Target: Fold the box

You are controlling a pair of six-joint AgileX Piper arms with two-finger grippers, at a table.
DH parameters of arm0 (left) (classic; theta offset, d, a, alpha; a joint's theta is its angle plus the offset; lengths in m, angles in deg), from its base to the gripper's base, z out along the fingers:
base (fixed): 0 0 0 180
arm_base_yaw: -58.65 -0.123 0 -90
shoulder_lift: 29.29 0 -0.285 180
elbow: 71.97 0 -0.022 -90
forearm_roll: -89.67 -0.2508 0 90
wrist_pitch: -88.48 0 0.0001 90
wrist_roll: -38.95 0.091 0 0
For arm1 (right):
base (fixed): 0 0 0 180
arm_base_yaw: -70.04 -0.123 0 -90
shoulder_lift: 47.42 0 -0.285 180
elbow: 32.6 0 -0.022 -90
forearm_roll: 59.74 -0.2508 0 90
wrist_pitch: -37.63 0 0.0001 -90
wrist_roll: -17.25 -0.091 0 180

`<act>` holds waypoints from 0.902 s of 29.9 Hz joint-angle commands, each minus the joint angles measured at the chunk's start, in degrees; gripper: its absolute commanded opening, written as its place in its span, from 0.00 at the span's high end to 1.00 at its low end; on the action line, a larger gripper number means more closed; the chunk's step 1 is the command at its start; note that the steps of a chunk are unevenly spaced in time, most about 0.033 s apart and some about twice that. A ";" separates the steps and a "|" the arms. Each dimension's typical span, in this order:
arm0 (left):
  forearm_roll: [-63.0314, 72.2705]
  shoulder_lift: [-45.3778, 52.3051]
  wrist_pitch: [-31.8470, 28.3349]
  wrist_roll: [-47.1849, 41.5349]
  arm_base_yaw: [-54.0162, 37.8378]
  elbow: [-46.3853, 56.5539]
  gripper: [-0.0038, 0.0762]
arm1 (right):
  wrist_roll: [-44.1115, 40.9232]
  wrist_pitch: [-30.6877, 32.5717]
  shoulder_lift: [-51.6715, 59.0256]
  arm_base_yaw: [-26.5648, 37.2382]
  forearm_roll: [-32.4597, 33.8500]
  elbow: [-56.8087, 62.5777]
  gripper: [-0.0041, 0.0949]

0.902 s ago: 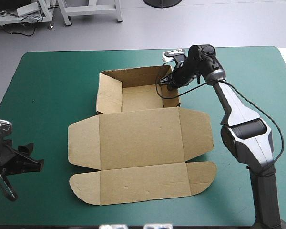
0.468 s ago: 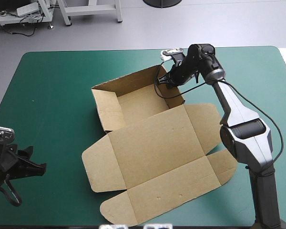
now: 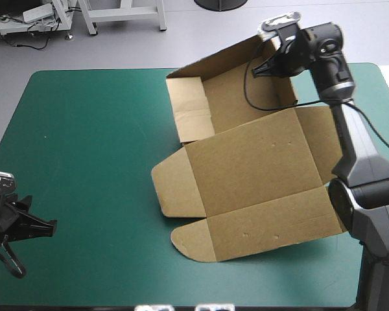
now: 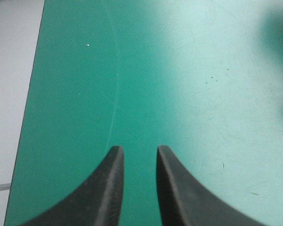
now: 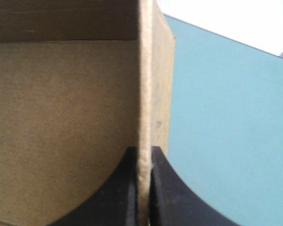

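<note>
The brown box (image 3: 253, 162) is an open tray with raised walls and its lid and flaps spread flat. It is tilted, with the tray end lifted over the table's far right and the lid's flaps resting on the teal-green cover (image 3: 84, 129). My right gripper (image 3: 272, 65) is shut on the tray's right wall. In the right wrist view that wall (image 5: 146, 94) stands pinched edge-on between the fingers of the right gripper (image 5: 144, 153). My left gripper (image 3: 42, 225) is at the near left corner, far from the box. Its fingers (image 4: 137, 150) stand slightly apart, with nothing between them.
In the left wrist view, the table's edge (image 4: 30, 113) runs beside the left gripper, with grey floor beyond it. Bare cover lies ahead of the left gripper and across the left half of the table.
The right gripper has risen and moved right and toward the far edge, carrying the box with it. The box has turned and tilted up. The left arm has barely shifted.
</note>
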State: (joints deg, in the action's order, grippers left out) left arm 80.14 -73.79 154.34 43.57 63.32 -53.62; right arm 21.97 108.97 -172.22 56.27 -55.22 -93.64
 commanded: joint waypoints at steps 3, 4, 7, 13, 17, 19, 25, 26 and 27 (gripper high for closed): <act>-0.46 -0.30 -4.26 -0.59 0.15 -1.31 0.74 | -1.42 0.34 8.55 9.85 0.94 -1.57 0.98; -0.34 -0.30 -4.85 -0.59 0.15 -1.31 0.74 | -1.60 0.34 9.27 11.50 0.94 -1.30 0.98; 0.03 -0.67 -6.94 -0.85 0.15 -1.31 0.74 | -1.57 0.34 10.84 17.62 0.20 1.31 0.98; 0.34 -2.86 -7.36 -1.89 0.15 -1.31 0.74 | -1.44 0.34 11.76 30.62 -5.00 12.55 0.98; 2.09 -3.55 -8.40 -2.03 0.15 -1.31 0.74 | -0.92 -1.20 11.76 35.19 -5.37 19.89 0.98; 3.39 -3.82 -9.26 -2.03 0.15 -1.31 0.74 | -0.32 -2.85 11.76 36.70 -5.28 23.25 0.98; 6.22 -4.72 -9.66 -2.03 0.15 -1.31 0.74 | 1.31 -7.99 11.43 38.00 -5.28 32.00 0.98; 6.35 -4.81 -9.66 -2.03 0.15 -1.31 0.74 | 1.44 -9.04 11.40 38.00 -5.61 33.73 0.98; 6.63 -4.83 -9.66 -2.03 0.15 -1.31 0.74 | 1.77 -10.64 11.40 38.00 -6.72 35.65 0.98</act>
State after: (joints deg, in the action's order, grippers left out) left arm 85.70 -78.09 148.53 42.08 63.32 -53.51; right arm 22.43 102.78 -163.98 94.00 -59.74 -60.28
